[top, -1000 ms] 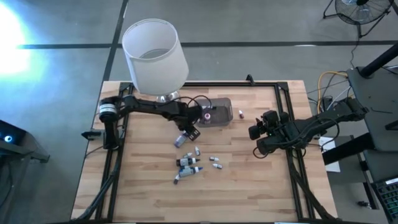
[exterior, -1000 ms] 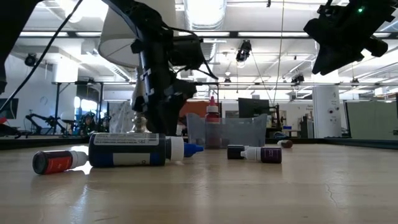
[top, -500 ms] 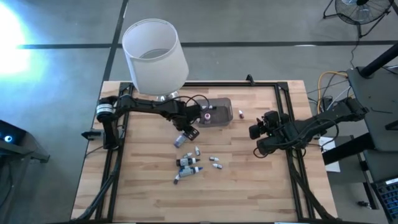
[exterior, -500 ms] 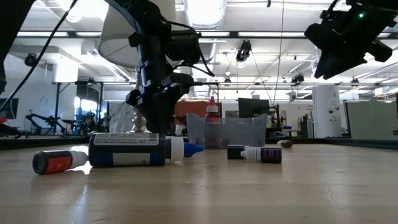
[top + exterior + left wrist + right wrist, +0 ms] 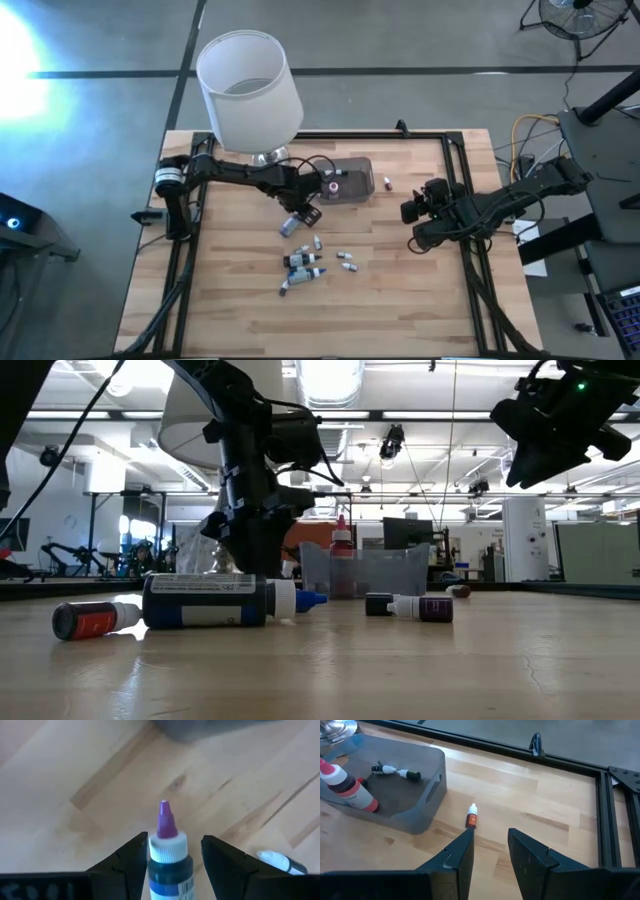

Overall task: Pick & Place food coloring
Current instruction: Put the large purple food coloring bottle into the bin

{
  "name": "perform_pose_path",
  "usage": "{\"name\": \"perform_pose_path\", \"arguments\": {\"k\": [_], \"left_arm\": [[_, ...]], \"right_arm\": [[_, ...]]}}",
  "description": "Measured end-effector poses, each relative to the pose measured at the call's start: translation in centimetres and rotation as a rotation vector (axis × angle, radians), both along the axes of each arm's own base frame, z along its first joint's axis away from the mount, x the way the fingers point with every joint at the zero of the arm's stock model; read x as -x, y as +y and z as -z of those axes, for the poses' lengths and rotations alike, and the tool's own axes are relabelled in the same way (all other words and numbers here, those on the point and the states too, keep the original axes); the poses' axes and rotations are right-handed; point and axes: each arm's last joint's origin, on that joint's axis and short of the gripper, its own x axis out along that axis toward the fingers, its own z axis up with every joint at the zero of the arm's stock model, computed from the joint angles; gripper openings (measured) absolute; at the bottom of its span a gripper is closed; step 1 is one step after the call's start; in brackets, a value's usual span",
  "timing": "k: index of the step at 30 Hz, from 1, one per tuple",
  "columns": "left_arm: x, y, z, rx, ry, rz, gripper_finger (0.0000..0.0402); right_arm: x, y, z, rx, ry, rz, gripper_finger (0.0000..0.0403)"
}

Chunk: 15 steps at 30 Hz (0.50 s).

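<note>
Arms: two. Left gripper (image 5: 170, 865), one bottle between its fingers (image 5: 131, 857); right gripper (image 5: 491, 851), nothing between.

Grey plastic box (image 5: 427, 795): one. Inside, right wrist view: one large red-capped bottle (image 5: 347, 787), two small droppers (image 5: 395, 771).

Loose orange dropper (image 5: 471, 817) beside box: one.

Dropper cluster (image 5: 310, 262) mid-counter (image 5: 400, 310): roughly eight, exact count unclear.

Lamp (image 5: 248, 85): one.

Low view: one large dark-blue bottle (image 5: 215, 600), one red-labelled (image 5: 90, 620), one purple-labelled (image 5: 415, 606).
</note>
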Motion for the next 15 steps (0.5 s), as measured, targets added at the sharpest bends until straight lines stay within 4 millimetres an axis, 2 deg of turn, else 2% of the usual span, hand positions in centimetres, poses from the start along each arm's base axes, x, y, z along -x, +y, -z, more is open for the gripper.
{"name": "perform_pose_path", "arguments": {"k": [3, 9, 15], "left_arm": [[-0.1, 0.0, 0.1, -0.003, -0.004, -0.006, 0.0163], [-0.4, -0.4, 1.8, -0.003, 0.039, -0.007, 0.0163], [-0.4, -0.3, 1.8, -0.026, 0.047, -0.012, 0.0163]], "right_arm": [[0.0, 0.0, 0.0, 0.0, 0.0, 0.0, 0.0114], [0.0, 0.0, 0.0, 0.001, 0.003, -0.002, 0.0114], [0.0, 0.0, 0.0, 0.002, 0.006, -0.003, 0.0114]]}}
